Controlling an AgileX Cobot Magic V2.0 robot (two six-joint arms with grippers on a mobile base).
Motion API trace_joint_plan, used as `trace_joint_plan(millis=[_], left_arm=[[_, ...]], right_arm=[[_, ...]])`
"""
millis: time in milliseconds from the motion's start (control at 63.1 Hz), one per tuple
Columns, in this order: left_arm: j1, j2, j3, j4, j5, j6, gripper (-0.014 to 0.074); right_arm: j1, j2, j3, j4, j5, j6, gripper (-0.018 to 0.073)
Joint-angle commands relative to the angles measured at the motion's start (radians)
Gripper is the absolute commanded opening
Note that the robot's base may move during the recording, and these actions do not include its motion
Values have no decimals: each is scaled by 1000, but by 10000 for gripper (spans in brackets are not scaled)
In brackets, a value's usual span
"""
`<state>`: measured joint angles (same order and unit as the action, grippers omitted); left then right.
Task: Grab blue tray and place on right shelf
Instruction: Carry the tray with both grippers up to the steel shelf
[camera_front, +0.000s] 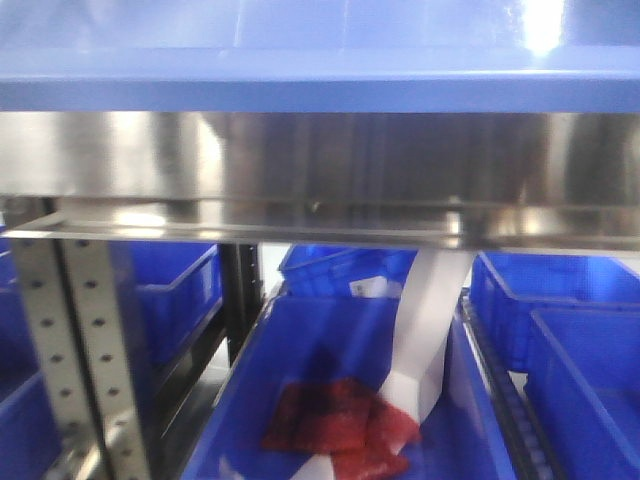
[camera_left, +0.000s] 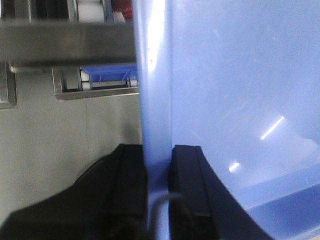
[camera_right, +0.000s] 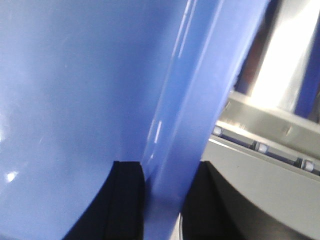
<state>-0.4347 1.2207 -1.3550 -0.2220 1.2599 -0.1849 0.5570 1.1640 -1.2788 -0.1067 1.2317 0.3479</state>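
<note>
The blue tray (camera_front: 320, 70) sat level across the top of my front view, directly over the right shelf (camera_front: 320, 170). I could not tell whether it touched the steel lip. My left gripper (camera_left: 157, 167) pinched one side rim and my right gripper (camera_right: 161, 175) the opposite rim, each closed on the flared wall. I judged the two-sided hold was there to stop tipping. Deep blue bins (camera_front: 330, 400) stood below.

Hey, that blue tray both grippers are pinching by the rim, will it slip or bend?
The blue tray looks glossy, so it may slip in the thin rim pinches of the left gripper and right gripper. Its thin wall probably flexes a little. Nothing shows inside, so it is likely light.
</note>
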Motion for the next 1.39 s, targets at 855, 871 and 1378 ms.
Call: trace_joint_plan(millis=[855,871,1378], left_arm=[[-4,-25,-28,-16,79,19,-48],[-4,-25,-28,-16,79,19,-48],[-4,-25,-28,-16,79,19,-48]], right_arm=[[0,-19,-29,-42,-19,-44,23],[0,-19,-29,-42,-19,-44,23],[0,-19,-29,-42,-19,-44,23]])
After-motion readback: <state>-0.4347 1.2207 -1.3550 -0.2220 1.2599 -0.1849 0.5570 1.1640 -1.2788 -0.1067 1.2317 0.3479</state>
